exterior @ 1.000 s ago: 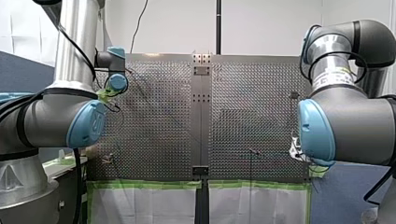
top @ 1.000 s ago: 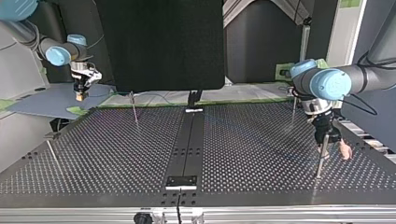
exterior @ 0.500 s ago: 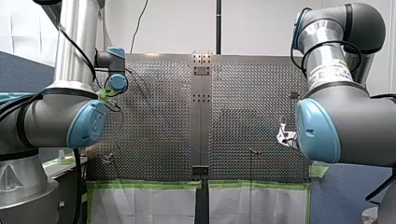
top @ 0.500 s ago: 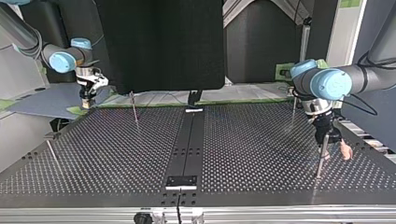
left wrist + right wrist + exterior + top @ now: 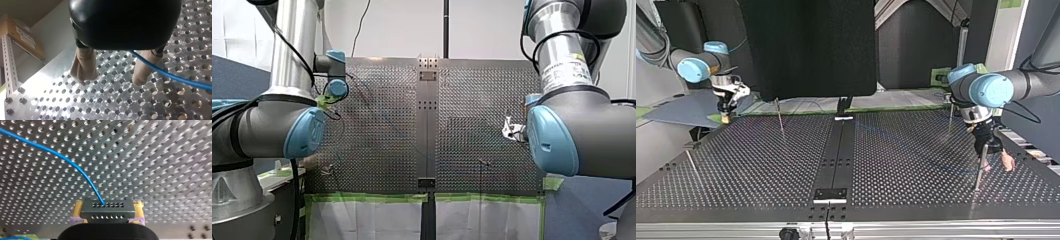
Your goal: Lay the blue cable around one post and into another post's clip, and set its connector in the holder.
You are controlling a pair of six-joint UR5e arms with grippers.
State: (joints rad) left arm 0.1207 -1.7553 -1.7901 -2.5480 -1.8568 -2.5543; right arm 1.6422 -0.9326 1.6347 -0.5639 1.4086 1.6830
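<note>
So our right gripper (image 5: 108,204) is pinching the connector (image 5: 107,213) between its yellow-padded fingers (image 5: 78,210). There's one pad on each short end, so the connector's long axis is running straight across from finger to finger. It's a dark metal block with two rows of small holes, and it's sitting over the perforated table (image 5: 155,165). The blue cable (image 5: 87,181) is coming out of the row farther from the gripper, near the middle of the connector. From there it's heading away and bending off sideways in one long smooth arc until the view's edge is cutting it off. It's thin and bright blue.

Well apart from the connector, across the table, our left gripper (image 5: 112,80) is hanging close over the holes. Its beige-wrapped fingers (image 5: 85,66) are spread wide with nothing between them. A stretch of the same cable is passing in front of one finger. We can't tell if it's touching, because the black gripper body is hiding where it's coming from.

In the top view a thin post (image 5: 979,172) is standing right beside that left gripper, also far from the connector. The cable's run from the connector over to there is too faint for us to trace in the front and top views. In the front view our right elbow is covering most of the right gripper.
</note>
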